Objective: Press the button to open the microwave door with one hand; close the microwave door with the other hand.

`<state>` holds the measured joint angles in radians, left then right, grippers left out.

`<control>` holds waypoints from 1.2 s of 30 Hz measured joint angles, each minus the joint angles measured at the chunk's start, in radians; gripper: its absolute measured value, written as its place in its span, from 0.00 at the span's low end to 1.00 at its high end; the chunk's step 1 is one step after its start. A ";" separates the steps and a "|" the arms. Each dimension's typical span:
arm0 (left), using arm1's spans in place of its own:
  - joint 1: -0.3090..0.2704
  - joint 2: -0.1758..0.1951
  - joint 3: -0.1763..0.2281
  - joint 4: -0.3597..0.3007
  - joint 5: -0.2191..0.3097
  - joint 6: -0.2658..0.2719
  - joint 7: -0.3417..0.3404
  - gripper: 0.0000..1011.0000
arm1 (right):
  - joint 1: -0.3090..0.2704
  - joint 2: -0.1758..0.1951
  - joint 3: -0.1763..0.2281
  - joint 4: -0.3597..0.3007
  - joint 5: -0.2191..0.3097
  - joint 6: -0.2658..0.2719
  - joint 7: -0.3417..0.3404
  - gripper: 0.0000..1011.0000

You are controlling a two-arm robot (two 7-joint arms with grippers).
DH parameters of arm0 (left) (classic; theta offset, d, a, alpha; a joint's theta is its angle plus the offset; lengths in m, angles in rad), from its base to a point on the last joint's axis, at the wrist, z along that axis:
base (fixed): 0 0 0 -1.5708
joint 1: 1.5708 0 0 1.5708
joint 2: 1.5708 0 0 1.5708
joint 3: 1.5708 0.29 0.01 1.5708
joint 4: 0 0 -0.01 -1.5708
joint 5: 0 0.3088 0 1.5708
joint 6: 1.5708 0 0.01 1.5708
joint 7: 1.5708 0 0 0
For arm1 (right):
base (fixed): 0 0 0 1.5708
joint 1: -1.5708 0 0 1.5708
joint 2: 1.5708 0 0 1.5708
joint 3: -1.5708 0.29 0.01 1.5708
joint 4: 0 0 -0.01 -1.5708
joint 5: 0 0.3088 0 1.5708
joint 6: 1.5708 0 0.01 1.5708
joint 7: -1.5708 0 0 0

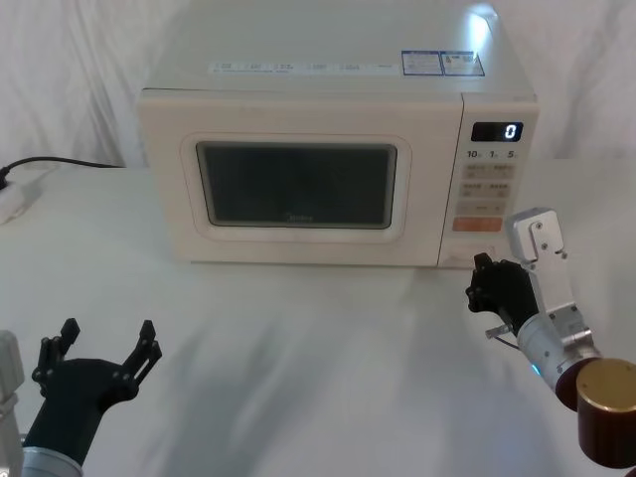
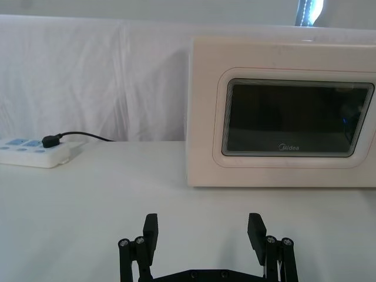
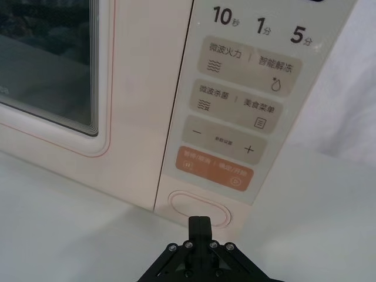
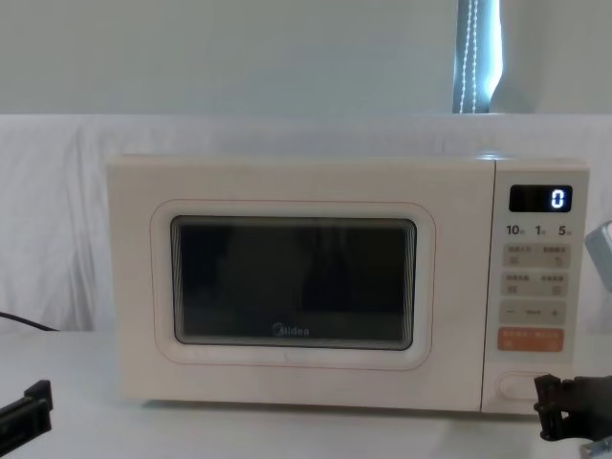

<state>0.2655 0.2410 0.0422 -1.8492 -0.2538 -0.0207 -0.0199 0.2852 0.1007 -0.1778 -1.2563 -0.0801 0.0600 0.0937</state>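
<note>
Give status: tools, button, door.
Right tool shut, just short of button. Left tool open, low, in front of the microwave. Microwave door closed. Nothing in the way.

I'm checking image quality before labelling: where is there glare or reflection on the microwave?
Head view: a bright glare spot on the microwave's top near its back right corner. Chest view: the door window dimly mirrors shapes. Left wrist view: a small blue glint at the window's right edge. Right wrist view: the button is evenly lit.

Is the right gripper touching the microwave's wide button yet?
Apart. The right wrist view shows table between the right gripper and the button.
</note>
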 joint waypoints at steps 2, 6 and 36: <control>0.000 0.000 0.000 0.000 0.000 0.000 0.000 0.99 | 0.000 -0.003 0.002 0.002 -0.002 0.001 -0.002 0.00; 0.000 0.000 0.000 0.000 0.000 0.000 0.000 0.99 | 0.003 -0.009 0.006 0.013 -0.006 0.001 -0.004 0.00; 0.000 0.000 0.000 0.000 0.000 0.000 0.000 0.99 | 0.048 -0.039 0.016 0.084 -0.028 -0.015 -0.012 0.00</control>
<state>0.2655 0.2410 0.0422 -1.8492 -0.2538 -0.0207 -0.0199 0.3329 0.0618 -0.1614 -1.1722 -0.1079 0.0449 0.0821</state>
